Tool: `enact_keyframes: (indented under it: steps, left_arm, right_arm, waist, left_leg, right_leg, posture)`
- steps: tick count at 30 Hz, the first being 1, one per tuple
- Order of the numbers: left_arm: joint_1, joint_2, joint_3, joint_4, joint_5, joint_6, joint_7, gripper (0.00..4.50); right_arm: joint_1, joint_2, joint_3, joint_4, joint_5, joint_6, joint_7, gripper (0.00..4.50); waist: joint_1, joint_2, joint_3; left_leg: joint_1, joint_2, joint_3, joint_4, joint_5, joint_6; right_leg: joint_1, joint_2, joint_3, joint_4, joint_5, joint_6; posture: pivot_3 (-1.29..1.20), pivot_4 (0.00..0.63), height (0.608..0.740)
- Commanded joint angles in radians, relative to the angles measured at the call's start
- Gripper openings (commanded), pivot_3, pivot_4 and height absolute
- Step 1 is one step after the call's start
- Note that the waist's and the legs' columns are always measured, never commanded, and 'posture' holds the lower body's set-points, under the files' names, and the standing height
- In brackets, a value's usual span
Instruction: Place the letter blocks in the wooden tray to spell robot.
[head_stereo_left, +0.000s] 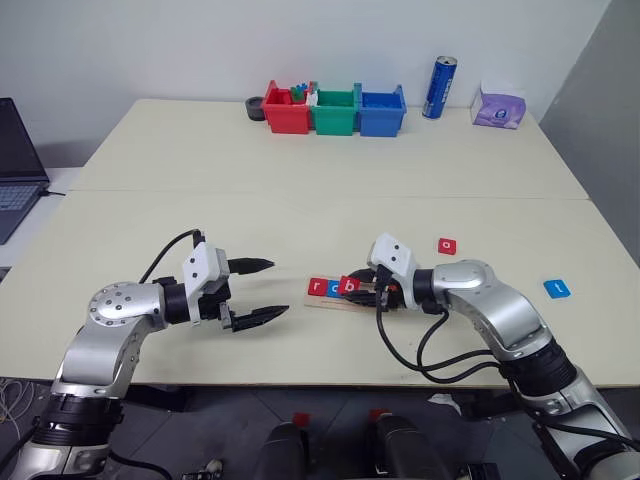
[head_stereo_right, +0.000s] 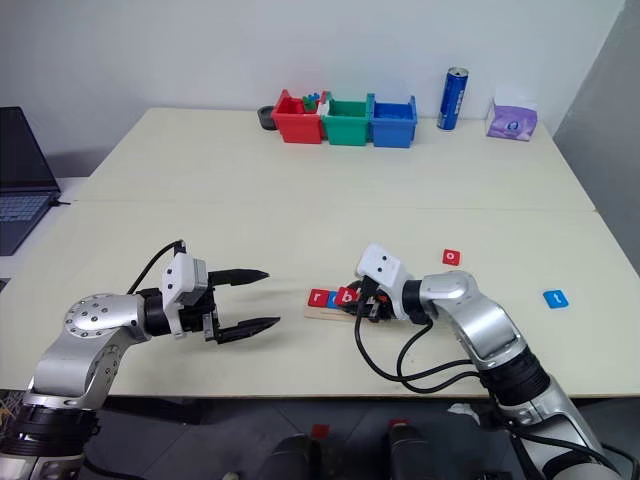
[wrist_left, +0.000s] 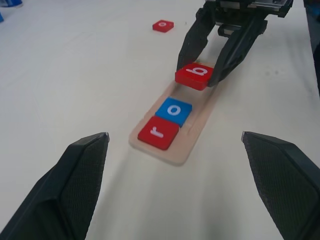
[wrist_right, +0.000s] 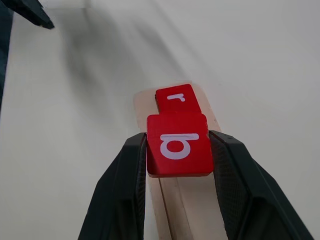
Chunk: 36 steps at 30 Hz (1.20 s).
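The wooden tray (wrist_left: 199, 131) lies near the table's front edge between my two grippers. A red "r" block (wrist_left: 158, 132) sits in its end slot with a blue "o" block (wrist_left: 173, 111) beside it. My right gripper (head_stereo_left: 352, 287) is shut on a red "b" block (wrist_right: 178, 144), holding it just above the tray past the "o". My left gripper (head_stereo_left: 277, 288) stands open and empty on the tray's left, a short way off. A red "o" block (head_stereo_left: 447, 245) and a blue "t" block (head_stereo_left: 557, 288) lie loose on the table at the right.
Red (head_stereo_left: 285, 112), green (head_stereo_left: 335, 113) and blue (head_stereo_left: 382, 113) bins stand in a row at the table's far edge. A blue can (head_stereo_left: 441, 87) and a tissue pack (head_stereo_left: 498, 105) sit to their right. A laptop (head_stereo_left: 15, 165) is at the far left.
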Motion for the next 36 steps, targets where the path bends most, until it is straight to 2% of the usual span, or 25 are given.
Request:
enact_keyframes:
  steps: [1,21,36]
  left_arm:
    - [0.000,0.016,0.029,-0.018,-0.008,-0.017,-0.006,4.50]
    - [-0.014,0.007,0.019,-0.046,-0.014,0.003,0.004,4.50]
    - [-0.010,0.007,0.025,-0.061,-0.013,0.009,0.015,4.50]
  right_arm:
    - [-0.027,0.009,0.003,0.008,-0.028,-0.030,-0.017,1.46]
    - [-0.034,-0.046,0.027,0.093,-0.102,-0.131,0.065,1.46]
    - [-0.075,-0.011,0.039,0.161,-0.136,-0.186,0.098,1.46]
  waist:
    - [0.001,0.000,0.000]
    - [0.000,0.000,0.000]
    - [0.000,0.000,0.000]
  left_leg:
    - [0.000,0.000,0.000,0.000,0.000,0.000]
    - [-0.004,0.000,0.000,0.000,0.000,0.000]
    - [-0.005,0.000,0.000,0.000,0.000,0.000]
  right_leg:
    - [0.000,0.000,0.000,0.000,0.000,0.000]
    - [-0.005,0.000,0.000,0.000,0.002,-0.003]
    - [-0.005,0.000,0.000,0.001,0.003,-0.004]
  posture:
    - [0.00,0.150,0.740]
    - [0.00,0.150,0.740]
    - [0.00,0.150,0.740]
